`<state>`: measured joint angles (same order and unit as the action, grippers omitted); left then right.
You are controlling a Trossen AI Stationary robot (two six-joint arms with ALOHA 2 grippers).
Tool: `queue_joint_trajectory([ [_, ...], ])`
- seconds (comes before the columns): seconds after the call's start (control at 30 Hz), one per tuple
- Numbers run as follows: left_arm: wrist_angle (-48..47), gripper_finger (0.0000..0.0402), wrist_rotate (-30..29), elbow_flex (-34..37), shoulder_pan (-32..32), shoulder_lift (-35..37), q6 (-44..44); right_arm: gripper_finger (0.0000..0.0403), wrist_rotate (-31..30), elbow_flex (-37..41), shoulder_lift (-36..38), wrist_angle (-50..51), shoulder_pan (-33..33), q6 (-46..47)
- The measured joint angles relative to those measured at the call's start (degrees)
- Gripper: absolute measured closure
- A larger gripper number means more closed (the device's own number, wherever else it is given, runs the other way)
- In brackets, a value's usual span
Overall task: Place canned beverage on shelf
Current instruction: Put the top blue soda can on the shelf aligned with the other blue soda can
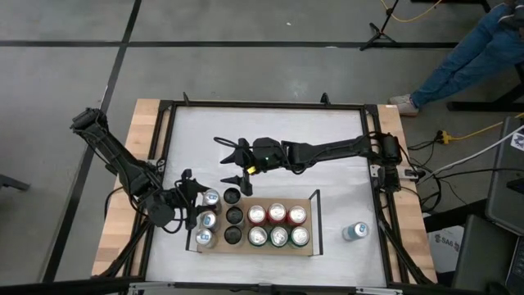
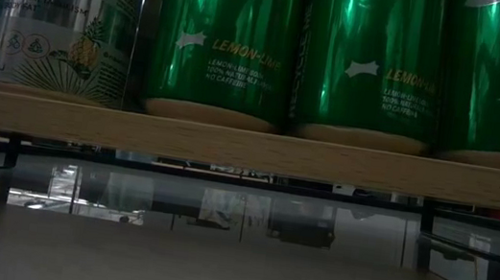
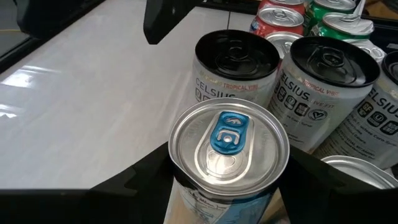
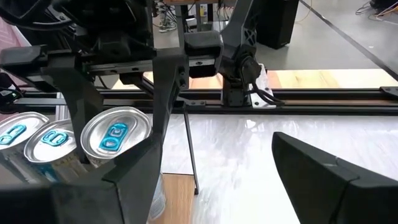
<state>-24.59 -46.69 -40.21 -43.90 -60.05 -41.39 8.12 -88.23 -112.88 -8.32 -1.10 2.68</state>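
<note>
Your left gripper [image 3: 227, 186] is clamped around a silver can with a blue tab [image 3: 229, 146], upright, its long axis vertical, at the left end of the shelf [image 1: 315, 225]; in the high view it sits in the far-left slot, two more silver cans [image 1: 205, 229] nearer you in the same column; black-topped Celsius cans [image 3: 236, 59] stand just to its right, then red cans [image 1: 277, 215] and green cans [image 1: 279, 237]. From this, the can looks seated or nearly so; release straight and lift away vertically, since neighbours crowd it. Your right gripper [image 1: 233, 164] hangs spread and empty over the white tabletop [image 1: 270, 123], just beyond the shelf's far edge; a lone can [image 1: 354, 232] waits at the right, nearer the right arm.
</note>
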Motion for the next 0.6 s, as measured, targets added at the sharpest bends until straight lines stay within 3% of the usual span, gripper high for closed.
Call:
queue_joint_trajectory([
  [0.6,-0.32,0.0134,-0.12,-0.04,-0.02,0.07,-0.04,0.0109,0.00,0.00,0.02,0.98,0.00,0.00],
])
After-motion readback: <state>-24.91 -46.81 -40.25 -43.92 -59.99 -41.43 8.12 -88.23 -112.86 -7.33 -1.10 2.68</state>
